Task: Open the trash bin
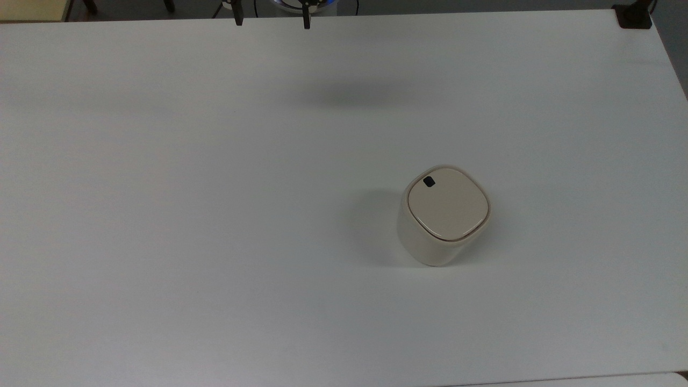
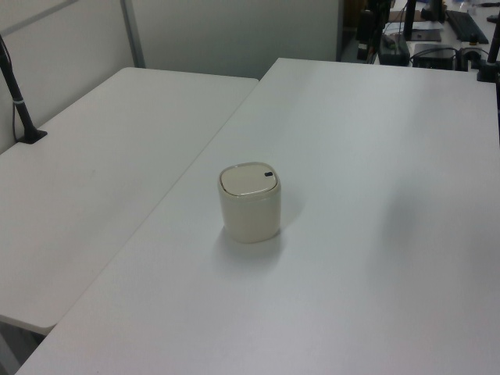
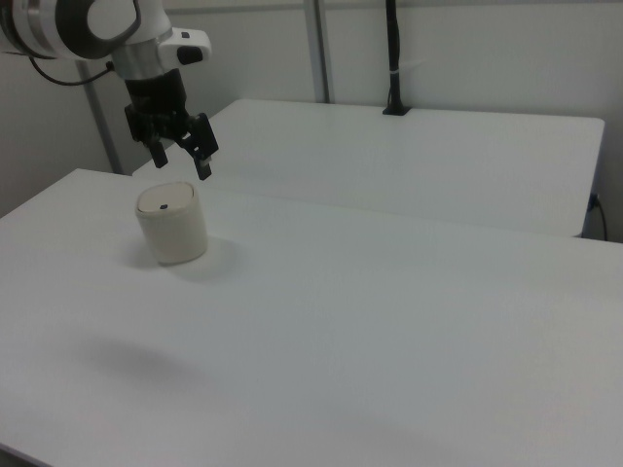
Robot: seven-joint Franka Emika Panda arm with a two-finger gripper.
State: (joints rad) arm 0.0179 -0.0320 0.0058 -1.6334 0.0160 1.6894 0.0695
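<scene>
The trash bin (image 1: 436, 248) is a small cream bin standing upright on the white table (image 1: 215, 215), right of centre in the top view. Its flat lid (image 1: 449, 204) lies shut, with a small black button (image 1: 429, 181) near the lid's far-left corner. The bin (image 2: 250, 211) stands mid-table in the left view and at the right view's left (image 3: 172, 233). My gripper (image 1: 272, 22) hangs open at the top view's upper edge, high above the table and well away from the bin. In the right view the gripper (image 3: 180, 161) has nothing between its spread fingers.
A second white table (image 2: 101, 180) adjoins this one, with a black clamped pole (image 3: 392, 58) on its far edge. A black clamp (image 1: 634, 16) sits at the top view's upper right table corner. Desks with equipment (image 2: 437, 39) stand beyond the table in the left view.
</scene>
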